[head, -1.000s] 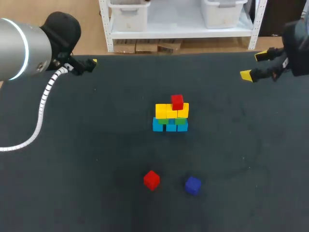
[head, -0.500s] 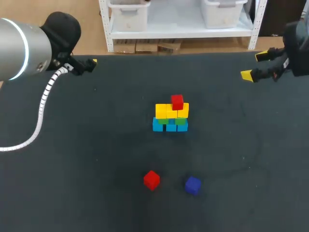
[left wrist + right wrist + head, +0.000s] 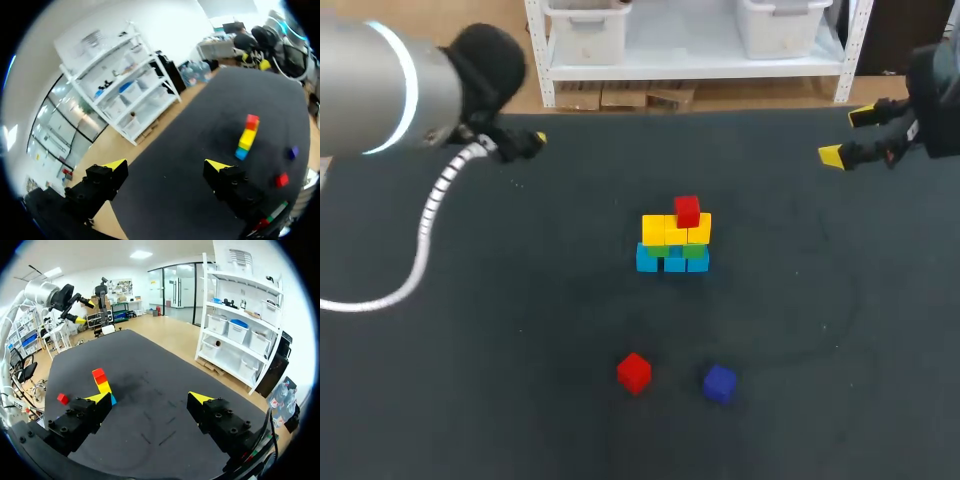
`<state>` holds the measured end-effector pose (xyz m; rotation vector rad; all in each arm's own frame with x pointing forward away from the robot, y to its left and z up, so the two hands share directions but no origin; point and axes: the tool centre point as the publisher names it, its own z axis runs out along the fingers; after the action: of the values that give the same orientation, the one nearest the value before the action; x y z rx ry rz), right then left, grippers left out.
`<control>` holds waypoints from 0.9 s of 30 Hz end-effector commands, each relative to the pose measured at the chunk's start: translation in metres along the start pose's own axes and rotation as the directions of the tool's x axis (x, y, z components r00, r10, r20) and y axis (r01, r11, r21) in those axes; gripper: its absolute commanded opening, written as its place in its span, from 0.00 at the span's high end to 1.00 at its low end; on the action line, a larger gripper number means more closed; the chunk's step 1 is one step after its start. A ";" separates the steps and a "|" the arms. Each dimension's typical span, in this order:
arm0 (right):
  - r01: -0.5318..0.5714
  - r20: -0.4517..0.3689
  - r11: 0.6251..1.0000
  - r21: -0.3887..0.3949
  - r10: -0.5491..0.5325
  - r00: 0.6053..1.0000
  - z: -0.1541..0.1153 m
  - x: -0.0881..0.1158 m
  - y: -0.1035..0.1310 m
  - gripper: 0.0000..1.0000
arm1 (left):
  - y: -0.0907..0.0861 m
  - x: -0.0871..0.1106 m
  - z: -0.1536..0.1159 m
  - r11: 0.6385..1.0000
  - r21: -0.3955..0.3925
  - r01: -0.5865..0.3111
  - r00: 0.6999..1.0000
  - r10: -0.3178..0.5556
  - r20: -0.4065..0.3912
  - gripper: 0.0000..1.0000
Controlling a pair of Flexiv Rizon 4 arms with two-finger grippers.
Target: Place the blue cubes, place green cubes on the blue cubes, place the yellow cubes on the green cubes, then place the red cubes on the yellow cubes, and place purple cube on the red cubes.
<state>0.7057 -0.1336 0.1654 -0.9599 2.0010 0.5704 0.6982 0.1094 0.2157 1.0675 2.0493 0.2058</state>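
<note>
Slivers of green cubes (image 3: 695, 252) under yellow cubes (image 3: 675, 230)

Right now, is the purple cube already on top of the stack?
No, the purple cube lies on the table beside a loose red cube.

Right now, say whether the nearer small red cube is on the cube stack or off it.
Off. The small red cube lies on the dark table, apart from the coloured cube stack, beside a purple cube.
</note>
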 end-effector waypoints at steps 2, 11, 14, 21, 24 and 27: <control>0.001 0.005 1.000 -0.004 -0.001 1.000 0.000 0.001 -0.001 0.00 | -0.038 -0.003 0.003 0.986 0.138 -0.096 0.971 0.124 -0.206 0.00; 0.001 0.005 1.000 -0.004 -0.001 1.000 0.000 0.001 -0.001 0.00 | -0.097 0.010 -0.002 0.980 0.196 -0.019 0.943 0.083 -0.323 0.00; 0.001 0.005 1.000 -0.004 -0.001 1.000 0.000 0.001 -0.001 0.00 | -0.121 0.010 -0.004 0.977 0.210 0.021 0.935 0.055 -0.351 0.00; 0.001 0.005 1.000 -0.004 -0.001 1.000 0.000 0.001 -0.001 0.00 | -0.165 0.024 0.002 0.969 0.230 0.093 0.919 0.005 -0.394 0.00; 0.001 0.005 1.000 -0.004 -0.001 1.000 0.000 0.001 -0.001 0.00 | -0.177 0.030 0.003 0.966 0.236 0.108 0.922 -0.009 -0.386 0.00; 0.001 0.005 1.000 -0.004 -0.001 1.000 0.000 0.001 -0.001 0.00 | -0.190 0.034 0.006 0.958 0.259 0.123 0.924 -0.016 -0.381 0.00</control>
<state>0.7057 -0.1341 0.1652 -0.9596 2.0007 0.5714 0.5770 0.0148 0.1124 1.1929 2.5285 0.1103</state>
